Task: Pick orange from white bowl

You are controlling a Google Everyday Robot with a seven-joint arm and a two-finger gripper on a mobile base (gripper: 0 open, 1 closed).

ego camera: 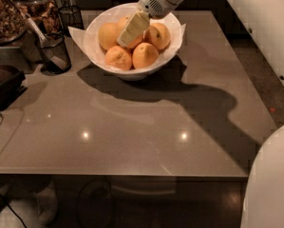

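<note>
The white bowl (132, 71) stands at the far middle of the grey table and holds five oranges. The orange (107, 35) at the bowl's left looks the largest. Others lie at front left (118, 58), front right (145, 55) and right (159, 35); one at the back (124, 21) is partly hidden. My gripper (127, 36), pale yellow on a white wrist, reaches down into the bowl from the upper right. Its tip is among the oranges, just right of the largest one and above the two front ones.
A black wire-mesh cup (53, 52) stands left of the bowl, a second one (70, 16) behind it. Containers of brown dried food (6, 18) and a dark object (4, 84) line the left edge. My white body (269, 184) fills the lower right.
</note>
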